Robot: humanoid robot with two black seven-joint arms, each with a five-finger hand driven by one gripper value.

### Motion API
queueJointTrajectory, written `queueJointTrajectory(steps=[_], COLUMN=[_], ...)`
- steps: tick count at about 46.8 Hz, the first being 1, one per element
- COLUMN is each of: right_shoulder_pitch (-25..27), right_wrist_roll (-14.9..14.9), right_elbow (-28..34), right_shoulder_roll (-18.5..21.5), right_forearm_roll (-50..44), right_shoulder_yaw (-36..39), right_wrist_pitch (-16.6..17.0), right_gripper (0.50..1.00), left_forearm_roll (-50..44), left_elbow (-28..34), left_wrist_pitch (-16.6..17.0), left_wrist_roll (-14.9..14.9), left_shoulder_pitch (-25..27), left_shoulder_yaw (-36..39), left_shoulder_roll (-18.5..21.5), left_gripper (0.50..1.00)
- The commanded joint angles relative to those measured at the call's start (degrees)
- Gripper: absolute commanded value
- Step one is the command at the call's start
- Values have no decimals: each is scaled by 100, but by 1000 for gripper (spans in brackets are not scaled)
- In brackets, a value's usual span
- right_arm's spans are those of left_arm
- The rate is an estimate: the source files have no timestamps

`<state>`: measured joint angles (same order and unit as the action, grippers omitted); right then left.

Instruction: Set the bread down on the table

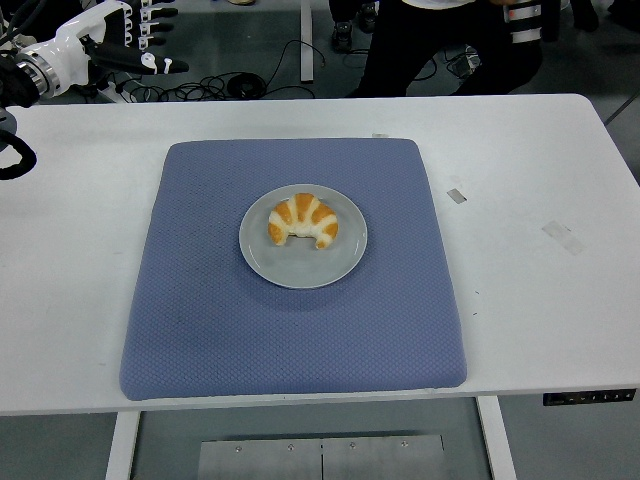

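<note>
The bread, a crescent roll with orange and white stripes [302, 221], lies on a round grey plate [345, 265]. The plate sits at the middle of a blue padded mat [200, 330] on the white table [540, 320]. My left hand [120, 50] is white and black and hangs raised at the far left corner, well away from the plate. Its fingers point right, stretched out and holding nothing. The right arm is out of view.
A person in dark trousers [420, 45] stands beyond the table's far edge. Two small strips of tape [456, 195] [562, 234] stick to the table right of the mat. Cables [235, 85] lie on the floor behind.
</note>
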<state>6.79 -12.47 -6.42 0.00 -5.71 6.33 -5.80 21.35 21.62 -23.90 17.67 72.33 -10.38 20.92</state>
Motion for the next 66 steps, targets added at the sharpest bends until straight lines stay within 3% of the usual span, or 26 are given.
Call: queueJointTrajectory(steps=[1, 66], right_shoulder_pitch=[7, 7], right_wrist_roll=[-1, -1], right_elbow=[0, 0], right_shoulder_roll=[0, 0], right_forearm_roll=[0, 0], right_shoulder_yaw=[0, 8], right_wrist_pitch=[0, 0], right_gripper=[1000, 1000], left_forearm_roll=[0, -88], left_elbow=[0, 0], left_wrist_pitch=[8, 61], left_wrist_roll=[18, 18], left_shoulder_pitch=[-8, -17], left_shoulder_yaw=[-8, -8], left_shoulder_roll=[0, -88], left_gripper=[977, 977])
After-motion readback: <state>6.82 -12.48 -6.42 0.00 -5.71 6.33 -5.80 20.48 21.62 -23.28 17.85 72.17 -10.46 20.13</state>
